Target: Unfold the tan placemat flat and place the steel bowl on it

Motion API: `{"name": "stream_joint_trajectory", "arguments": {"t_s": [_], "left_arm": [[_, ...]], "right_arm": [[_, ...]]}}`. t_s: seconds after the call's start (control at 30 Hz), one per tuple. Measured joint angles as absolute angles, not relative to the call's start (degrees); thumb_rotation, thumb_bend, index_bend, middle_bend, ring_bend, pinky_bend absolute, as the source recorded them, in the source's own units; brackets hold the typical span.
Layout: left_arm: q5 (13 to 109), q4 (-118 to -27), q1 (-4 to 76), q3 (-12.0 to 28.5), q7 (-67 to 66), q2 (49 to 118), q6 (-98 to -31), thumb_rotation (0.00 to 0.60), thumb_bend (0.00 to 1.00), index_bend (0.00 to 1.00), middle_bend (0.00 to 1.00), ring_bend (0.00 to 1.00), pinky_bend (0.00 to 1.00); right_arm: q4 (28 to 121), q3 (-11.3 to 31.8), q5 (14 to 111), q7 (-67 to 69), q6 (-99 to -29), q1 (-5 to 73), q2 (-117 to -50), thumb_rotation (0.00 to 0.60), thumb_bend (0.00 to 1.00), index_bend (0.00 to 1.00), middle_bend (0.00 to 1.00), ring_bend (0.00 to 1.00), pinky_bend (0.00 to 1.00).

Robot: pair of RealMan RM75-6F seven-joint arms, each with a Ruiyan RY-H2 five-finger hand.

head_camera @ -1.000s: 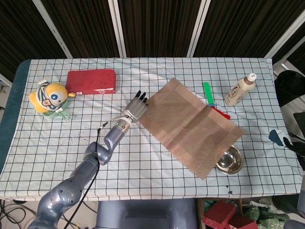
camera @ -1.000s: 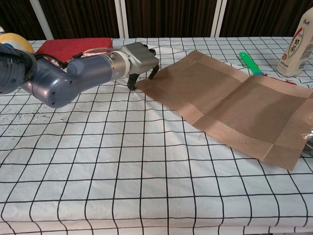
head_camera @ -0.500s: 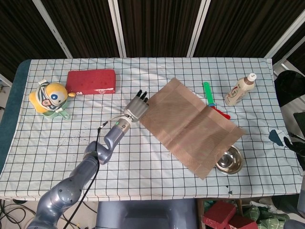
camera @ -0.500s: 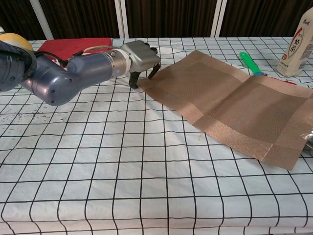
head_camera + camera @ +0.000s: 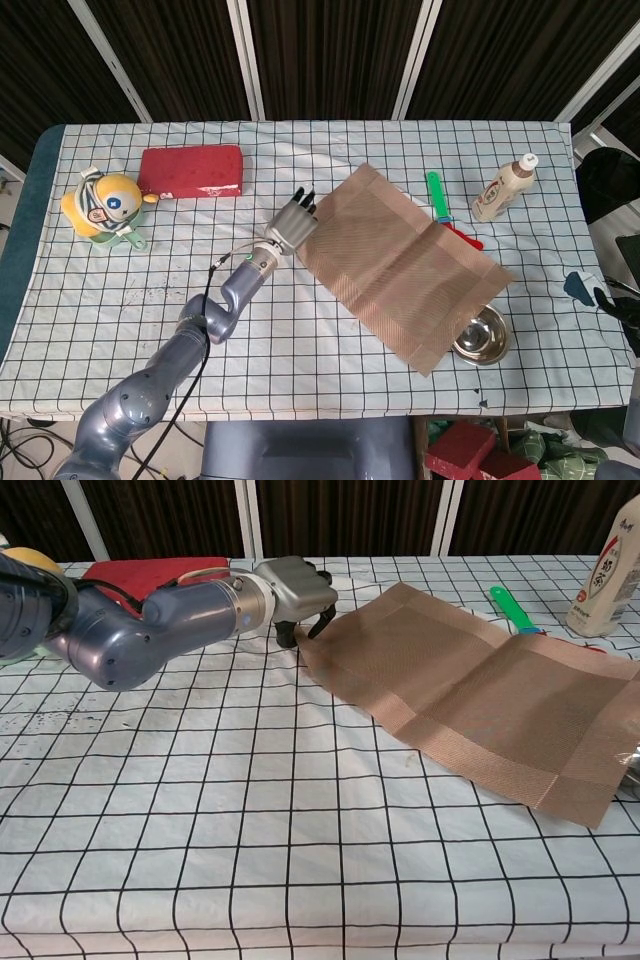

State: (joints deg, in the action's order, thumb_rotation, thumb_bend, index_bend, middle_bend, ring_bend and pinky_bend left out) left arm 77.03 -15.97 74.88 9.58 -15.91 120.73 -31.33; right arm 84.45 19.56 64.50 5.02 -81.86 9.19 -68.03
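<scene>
In the head view, the tan placemat (image 5: 400, 265) lies opened out on the checked counter (image 5: 150, 300), running on a diagonal from its upper corner near the middle down toward the right edge. The steel bowl (image 5: 482, 335) sits at the mat's lower right corner, partly tucked under that corner, not yet on top. The left hand (image 5: 291, 223) rests at the mat's left corner, its fingers (image 5: 303, 196) pointing away from the robot and lying close together. A red block (image 5: 191, 170), a yellow toy (image 5: 103, 205), a green utensil (image 5: 436, 193) and a bottle (image 5: 503, 187) stand around the mat. The right hand does not show.

In the chest view, the left hand (image 5: 295, 592) is arched over the mat's near-left corner, fingers (image 5: 322, 620) curled down with the tips touching or just at the fabric edge; whether they pinch the cloth or merely press on it cannot be told. The tan placemat (image 5: 470, 695) looks nearly flat, with a faint crease across its middle.

The step in hand appears to be gripping that corner to lift it. To do it well, the hand should likely pinch lightly and draw outward along the diagonal, keeping the mat from sliding over the cloth, then free the far corner from the bowl before lifting the bowl onto the centre.
</scene>
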Motion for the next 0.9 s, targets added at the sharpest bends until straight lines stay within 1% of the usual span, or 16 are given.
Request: {"name": "stream_joint_trajectory", "arguments": {"t_s": [0.17, 0.27, 0.6, 0.8, 0.9], "left_arm": [[77.9, -17.0, 74.6, 9.1, -15.1, 120.4, -33.2, 0.600, 0.42, 0.62, 0.26, 0.05, 0.13], [78.5, -17.8, 74.3, 8.9, -14.3, 119.9, -34.8, 0.600, 0.42, 0.64, 0.26, 0.05, 0.13], [79.0, -22.2, 72.4, 8.7, -14.5, 117.3, -37.9, 0.600, 0.42, 0.65, 0.26, 0.05, 0.13], [78.6, -28.2, 69.7, 8.8, -16.7, 114.3, -40.5, 0.600, 0.41, 0.65, 0.26, 0.05, 0.13], [78.3, -33.0, 68.0, 8.7, -18.5, 112.2, -41.9, 0.600, 0.41, 0.65, 0.26, 0.05, 0.13]], "right_arm": [[84.6, 19.6, 64.4, 5.1, -81.6, 9.2, -68.0, 0.600, 0.14, 0.09, 0.00, 0.03, 0.17], [84.8, 19.5, 64.5, 5.2, -81.5, 9.2, -67.9, 0.600, 0.14, 0.09, 0.00, 0.03, 0.17], [85.1, 19.4, 64.6, 5.3, -81.6, 9.0, -67.8, 0.600, 0.14, 0.10, 0.00, 0.03, 0.17], [85.2, 19.5, 64.5, 5.5, -81.3, 9.0, -67.7, 0.600, 0.14, 0.10, 0.00, 0.03, 0.17], [85.3, 19.5, 64.5, 5.5, -81.2, 9.0, -67.7, 0.600, 0.14, 0.10, 0.00, 0.03, 0.17]]}}
